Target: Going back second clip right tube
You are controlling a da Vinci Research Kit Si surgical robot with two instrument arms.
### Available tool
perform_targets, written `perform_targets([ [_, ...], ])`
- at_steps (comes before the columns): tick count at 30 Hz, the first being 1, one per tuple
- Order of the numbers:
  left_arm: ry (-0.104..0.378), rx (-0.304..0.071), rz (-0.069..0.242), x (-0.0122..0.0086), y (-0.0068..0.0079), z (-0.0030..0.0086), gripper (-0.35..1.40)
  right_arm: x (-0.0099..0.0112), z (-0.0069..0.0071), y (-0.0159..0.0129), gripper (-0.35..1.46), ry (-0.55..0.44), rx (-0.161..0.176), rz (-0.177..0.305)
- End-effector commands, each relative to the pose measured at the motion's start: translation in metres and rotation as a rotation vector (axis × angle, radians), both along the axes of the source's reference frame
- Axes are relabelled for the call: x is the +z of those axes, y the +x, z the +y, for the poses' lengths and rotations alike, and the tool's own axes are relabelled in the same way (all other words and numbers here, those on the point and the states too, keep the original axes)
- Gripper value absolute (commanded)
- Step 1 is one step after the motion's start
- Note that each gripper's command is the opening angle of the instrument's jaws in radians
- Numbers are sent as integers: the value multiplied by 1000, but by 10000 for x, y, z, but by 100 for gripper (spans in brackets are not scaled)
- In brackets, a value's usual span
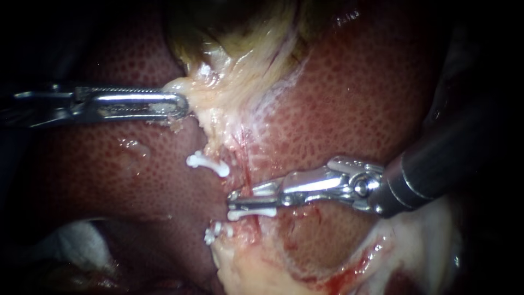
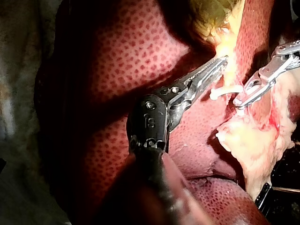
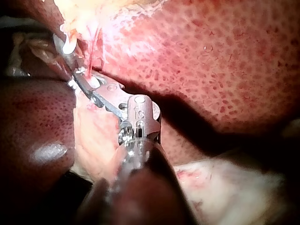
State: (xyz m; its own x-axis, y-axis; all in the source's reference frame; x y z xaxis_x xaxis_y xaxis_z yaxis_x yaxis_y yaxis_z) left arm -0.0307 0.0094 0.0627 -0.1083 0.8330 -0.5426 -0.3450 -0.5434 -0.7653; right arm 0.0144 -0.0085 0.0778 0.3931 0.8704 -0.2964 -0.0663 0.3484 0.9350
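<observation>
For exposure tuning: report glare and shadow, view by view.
Endoscope view: glare streaks the steel left instrument, which grips pale yellow tissue; edges black. Left wrist view: mottled red liver half shadowed. Right wrist view: shadow band beside the slender metal right instrument.

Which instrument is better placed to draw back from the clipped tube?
Right: the right instrument lies at the middle white clip, while the left instrument grips the pale tissue higher up.

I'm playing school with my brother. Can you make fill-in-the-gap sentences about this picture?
The left instrument has its jaws shut on pale ____. The clip nearest those jaws is coloured ____. The right instrument reaches across the red, spotted ____.
Missing words: tissue, white, liver.
</observation>
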Motion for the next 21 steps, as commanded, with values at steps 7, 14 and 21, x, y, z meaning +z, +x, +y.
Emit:
perform_targets([
  [7, 0, 0, -1, 0, 0, 0, -35, -2, -1, 0, -35, 29, 0, -4],
  [14, -1, 0, 0, 2, 0, 0, -35, -11, 10, 4, 28, -181, 4, 25],
  [21, -1, 0, 0, 2, 1, 0, -35, -11, 19, 4, 44, -258, 10, 24],
])
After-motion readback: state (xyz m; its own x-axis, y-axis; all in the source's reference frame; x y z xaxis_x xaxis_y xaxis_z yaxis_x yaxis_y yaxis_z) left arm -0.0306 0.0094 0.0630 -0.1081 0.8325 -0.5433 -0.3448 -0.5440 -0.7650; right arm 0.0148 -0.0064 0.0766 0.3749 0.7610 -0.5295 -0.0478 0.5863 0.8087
